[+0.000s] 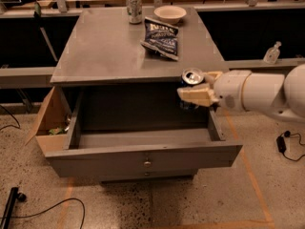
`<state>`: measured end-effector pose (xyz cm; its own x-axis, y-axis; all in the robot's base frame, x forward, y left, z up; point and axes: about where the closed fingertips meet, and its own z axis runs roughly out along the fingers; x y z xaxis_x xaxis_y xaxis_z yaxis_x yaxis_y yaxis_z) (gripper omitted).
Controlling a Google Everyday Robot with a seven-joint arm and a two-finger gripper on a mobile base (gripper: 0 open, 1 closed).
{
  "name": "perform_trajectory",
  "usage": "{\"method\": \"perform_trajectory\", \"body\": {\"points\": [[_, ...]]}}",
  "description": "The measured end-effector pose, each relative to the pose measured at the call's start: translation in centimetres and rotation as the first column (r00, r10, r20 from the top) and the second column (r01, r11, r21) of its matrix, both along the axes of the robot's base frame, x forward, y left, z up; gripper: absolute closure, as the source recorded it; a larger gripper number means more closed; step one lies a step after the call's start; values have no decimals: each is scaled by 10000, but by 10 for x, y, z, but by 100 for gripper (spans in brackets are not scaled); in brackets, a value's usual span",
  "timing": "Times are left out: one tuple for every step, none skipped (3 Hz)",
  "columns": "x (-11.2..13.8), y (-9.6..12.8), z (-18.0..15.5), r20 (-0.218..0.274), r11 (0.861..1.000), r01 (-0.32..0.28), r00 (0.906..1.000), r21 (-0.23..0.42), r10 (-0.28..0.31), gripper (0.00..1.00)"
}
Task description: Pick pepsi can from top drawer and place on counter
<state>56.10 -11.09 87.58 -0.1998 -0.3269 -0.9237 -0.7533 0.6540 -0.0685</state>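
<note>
The pepsi can (191, 78), dark blue with a silver top and pull tab, is held upright between the tan fingers (196, 95) of my gripper (194, 86). It hangs at the height of the counter's front edge, above the right rear of the open top drawer (143, 149). The white arm comes in from the right. The drawer is pulled out, its inside looks bare, and its front panel carries a small round knob (147, 164). The grey counter (109, 46) lies just left of and behind the can.
On the counter stand a silver-and-pale can (134, 6), a white bowl (170, 13) and a blue chip bag (160, 36). A cardboard box (51, 123) sits left of the cabinet. Cables lie on the floor. A small bottle (272, 53) stands on the right ledge.
</note>
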Motion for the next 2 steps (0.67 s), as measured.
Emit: {"method": "perform_trajectory", "body": {"points": [[31,-3,18,188,9903,-1287,9914,-530,1298,100],[61,16,32,254,9580,-2781,9595,-701,2804,100]]}}
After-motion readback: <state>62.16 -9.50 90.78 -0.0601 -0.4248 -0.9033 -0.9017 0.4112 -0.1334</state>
